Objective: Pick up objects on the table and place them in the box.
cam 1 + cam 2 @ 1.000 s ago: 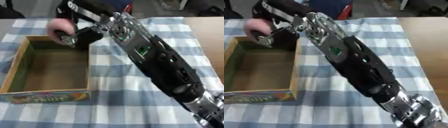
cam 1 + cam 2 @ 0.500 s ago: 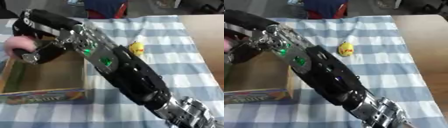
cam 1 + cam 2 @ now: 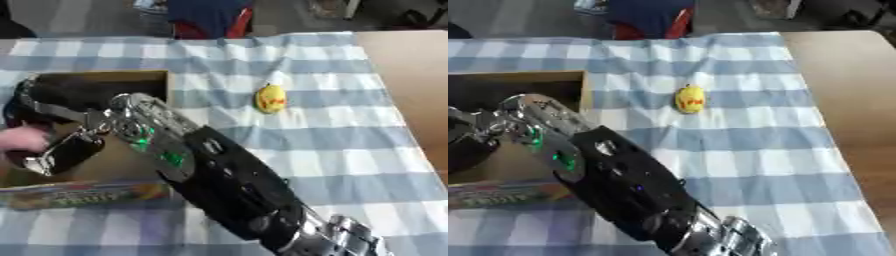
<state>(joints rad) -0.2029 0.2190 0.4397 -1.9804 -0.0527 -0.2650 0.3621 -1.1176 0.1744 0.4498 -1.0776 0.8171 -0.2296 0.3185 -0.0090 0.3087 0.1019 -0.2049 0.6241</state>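
A pink thing (image 3: pixel 22 139) is over the left side of the box (image 3: pixel 114 78), just at the edge of the left eye view. It is round and soft-looking, and it is too blurry to tell just what it is. The right hand (image 3: pixel 61 152) is right beside it, above the box. The hand is black with a silver tip, and its fingers hold the pink thing. The right arm (image 3: pixel 219 180) is long, black and silver with small green lights, and it reaches from the bottom right across the cloth and over the box. The box is brown on the inside, and its front wall (image 3: pixel 83 194) has bright colours and letters on it. A small yellow thing (image 3: pixel 271 97) with a red mark lies on the cloth, well apart from the box, to its right. The cloth (image 3: pixel 332 150) has blue and white squares, and it covers a brown table (image 3: pixel 411 75).
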